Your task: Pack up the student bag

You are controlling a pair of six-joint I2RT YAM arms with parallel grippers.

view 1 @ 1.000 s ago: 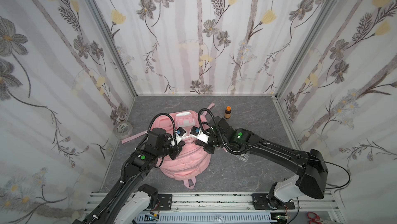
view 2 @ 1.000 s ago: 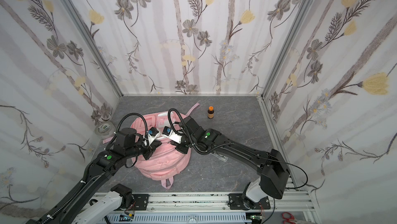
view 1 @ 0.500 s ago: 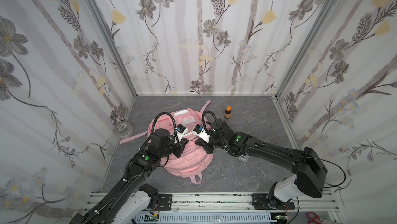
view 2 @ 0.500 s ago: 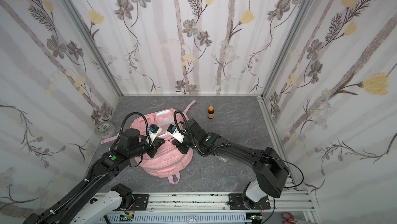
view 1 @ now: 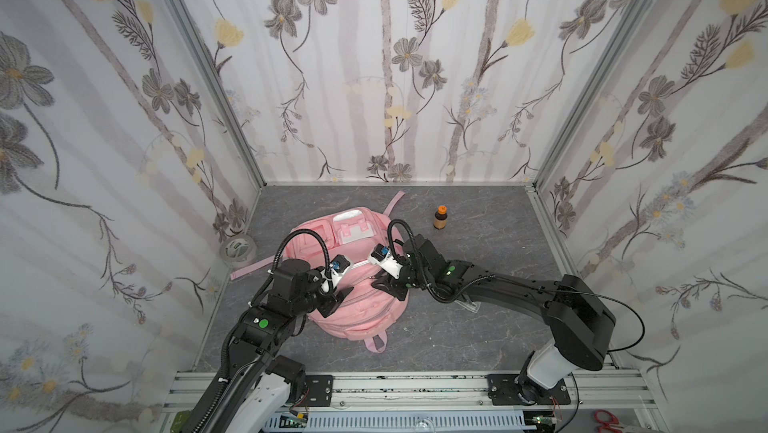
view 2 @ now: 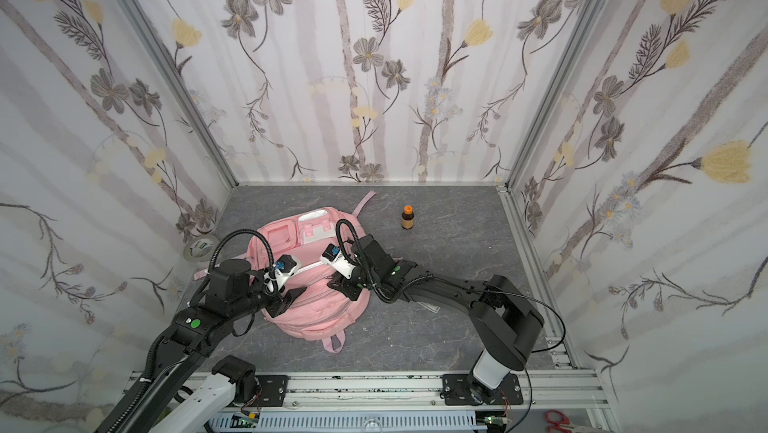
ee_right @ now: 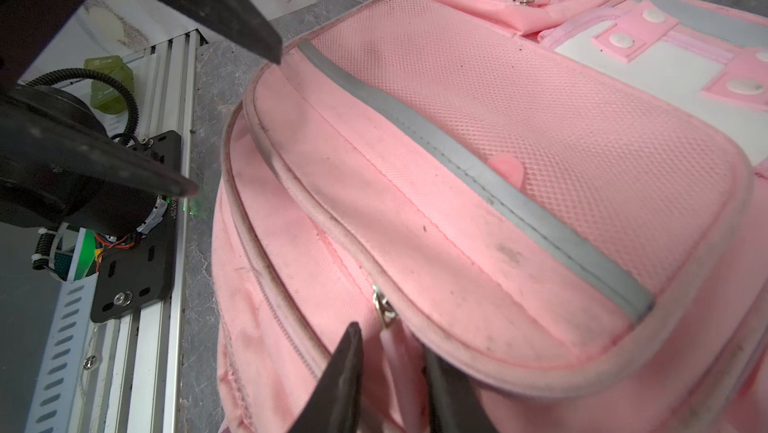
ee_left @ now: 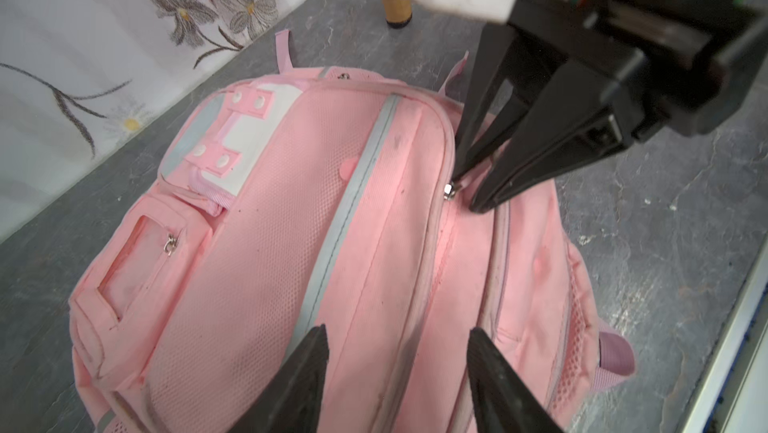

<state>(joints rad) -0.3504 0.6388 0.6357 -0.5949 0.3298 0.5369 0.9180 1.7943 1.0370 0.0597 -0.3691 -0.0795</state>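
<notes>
The student bag (view 1: pixel 365 314) (view 2: pixel 320 314) is a pink backpack lying face up on the grey floor in both top views. My left gripper (view 1: pixel 338 302) (view 2: pixel 291 301) (ee_left: pixel 397 329) hovers open over the bag's left side with nothing between its fingers. My right gripper (view 1: pixel 386 290) (view 2: pixel 341 291) (ee_right: pixel 390 339) is at the bag's right side. Its jaws stand narrowly apart around the pink pull tab (ee_right: pixel 395 352) under the metal zipper slider (ee_right: pixel 384 310) (ee_left: pixel 448 192). A small gap shows between one finger (ee_right: pixel 345 368) and the tab.
A small brown bottle (view 1: pixel 440 217) (view 2: pixel 407 217) with an orange cap stands behind the bag to the right. A tape roll (view 1: pixel 237 249) (view 2: pixel 200 249) lies by the left wall. Pink straps (view 1: pixel 395 200) trail toward the back wall. The metal rail (view 1: pixel 415 385) runs along the front.
My left gripper has opened and let go of the bag's fabric. The bag slid slightly toward the back wall. My right jaws have parted a little at the zipper pull.
</notes>
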